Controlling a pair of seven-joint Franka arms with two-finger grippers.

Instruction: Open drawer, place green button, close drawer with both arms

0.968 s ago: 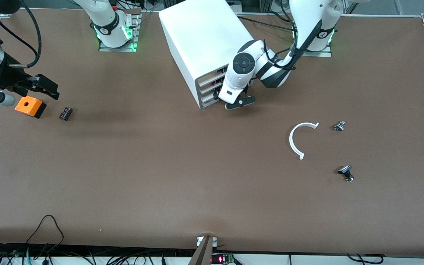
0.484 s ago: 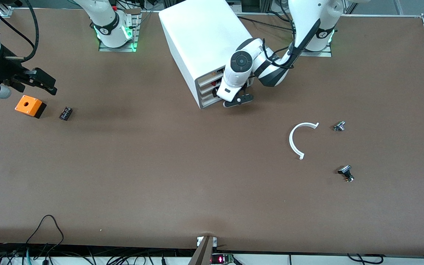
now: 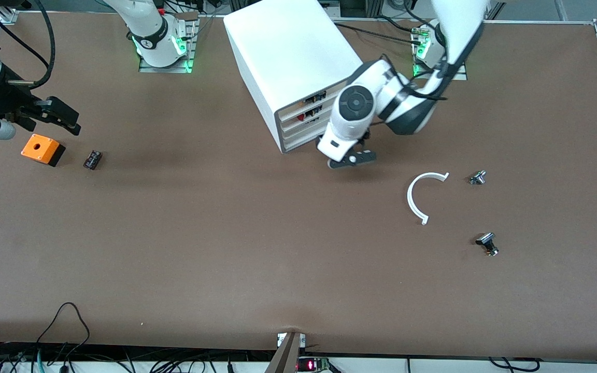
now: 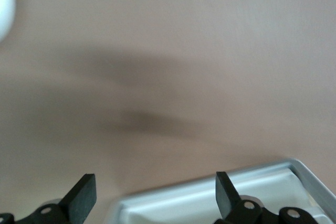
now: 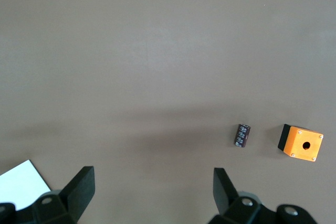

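The white drawer cabinet (image 3: 288, 52) stands at the middle of the table, farther from the front camera. Its upper two drawer fronts (image 3: 311, 106) look shut. My left arm hides part of the lowest one. My left gripper (image 3: 353, 159) is open, well above the table just in front of the cabinet. In the left wrist view (image 4: 155, 190) a pale grey rim (image 4: 294, 169) with a hollow inside lies between the fingers. My right gripper (image 3: 62, 118) is open and empty over the table beside the orange box (image 3: 42, 149). The green-capped button is out of view.
A small black part (image 3: 92, 159) lies beside the orange box; both also show in the right wrist view, the part (image 5: 242, 135) and the box (image 5: 301, 142). A white curved strip (image 3: 416, 199) and two metal knobs (image 3: 477, 177) (image 3: 486, 243) lie toward the left arm's end.
My left gripper has moved away from the cabinet front, toward the front camera and the white curved strip. My right gripper moved a little off the orange box, then stayed still.
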